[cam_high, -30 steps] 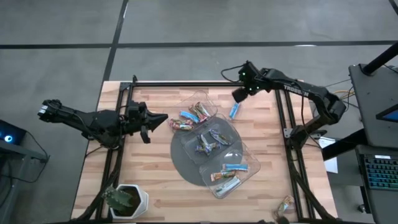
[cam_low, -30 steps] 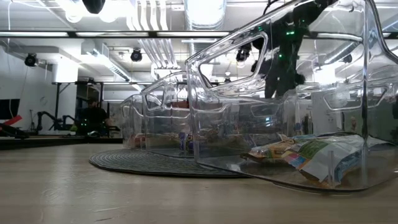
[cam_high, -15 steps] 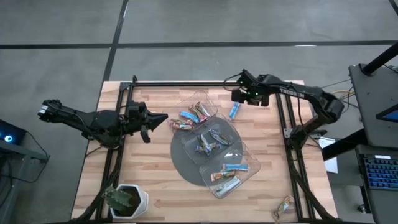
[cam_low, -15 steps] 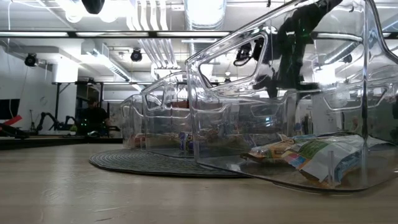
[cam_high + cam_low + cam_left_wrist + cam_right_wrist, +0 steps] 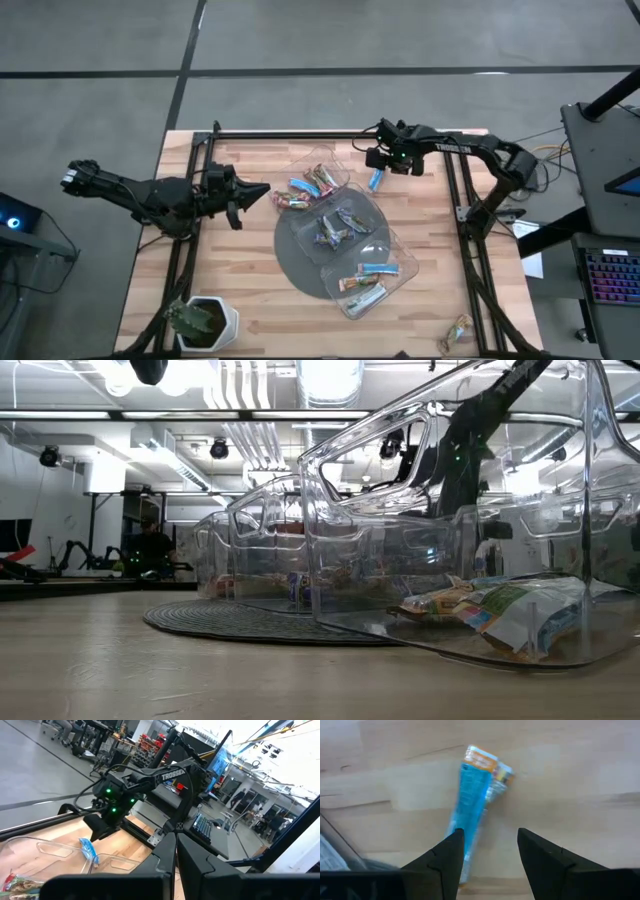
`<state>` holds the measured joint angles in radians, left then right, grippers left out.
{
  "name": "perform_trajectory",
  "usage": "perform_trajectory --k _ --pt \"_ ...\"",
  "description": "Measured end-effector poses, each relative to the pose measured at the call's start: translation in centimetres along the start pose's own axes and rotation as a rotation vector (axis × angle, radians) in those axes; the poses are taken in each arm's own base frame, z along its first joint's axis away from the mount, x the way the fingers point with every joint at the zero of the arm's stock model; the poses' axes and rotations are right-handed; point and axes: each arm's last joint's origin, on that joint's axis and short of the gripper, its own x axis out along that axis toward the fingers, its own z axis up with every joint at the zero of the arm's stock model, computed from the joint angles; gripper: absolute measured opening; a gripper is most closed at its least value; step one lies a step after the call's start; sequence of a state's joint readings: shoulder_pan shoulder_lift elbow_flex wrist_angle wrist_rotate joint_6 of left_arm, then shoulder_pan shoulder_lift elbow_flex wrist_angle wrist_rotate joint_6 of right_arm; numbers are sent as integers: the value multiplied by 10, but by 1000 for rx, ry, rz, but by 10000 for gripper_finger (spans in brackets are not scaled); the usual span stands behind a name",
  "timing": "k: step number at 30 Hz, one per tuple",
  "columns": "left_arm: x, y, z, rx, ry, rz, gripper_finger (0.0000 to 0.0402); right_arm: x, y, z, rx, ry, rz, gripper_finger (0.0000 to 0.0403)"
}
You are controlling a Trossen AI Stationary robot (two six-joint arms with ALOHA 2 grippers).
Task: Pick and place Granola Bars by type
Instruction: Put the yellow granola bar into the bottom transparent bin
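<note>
A blue granola bar (image 5: 376,180) lies flat on the wooden table at the far right, just beside the clear trays; it also shows in the right wrist view (image 5: 472,805). My right gripper (image 5: 378,160) is open right above it. Its fingers (image 5: 451,851) point down over the bar's near end and touch nothing that I can see. My left gripper (image 5: 262,193) is shut and empty at the table's left, level, pointing at the trays. Several more bars lie in three clear trays (image 5: 316,184) on a grey disc (image 5: 296,262).
A single bar (image 5: 458,331) lies near the table's front right corner. A white-potted plant (image 5: 205,320) stands at the front left corner. The black frame rails (image 5: 452,190) run along both sides. Bare wood lies between the trays and the left arm.
My right gripper has come down over the blue bar, still open. The bar has not moved.
</note>
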<state>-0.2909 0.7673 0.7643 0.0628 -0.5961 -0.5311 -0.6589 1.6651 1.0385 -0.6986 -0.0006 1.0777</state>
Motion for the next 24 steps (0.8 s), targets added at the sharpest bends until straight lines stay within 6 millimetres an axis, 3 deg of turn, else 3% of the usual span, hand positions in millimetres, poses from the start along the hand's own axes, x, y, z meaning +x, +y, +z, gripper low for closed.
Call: perform_trajectory --k 8,19,24 --pt "0 0 0 -5 0 0 0 15 16 8 -4 14 -9 172" --pt "0 0 0 -5 0 0 0 44 24 6 -5 114 -33 170" --pt "0 0 0 -5 0 0 0 43 25 4 -10 108 -38 140"
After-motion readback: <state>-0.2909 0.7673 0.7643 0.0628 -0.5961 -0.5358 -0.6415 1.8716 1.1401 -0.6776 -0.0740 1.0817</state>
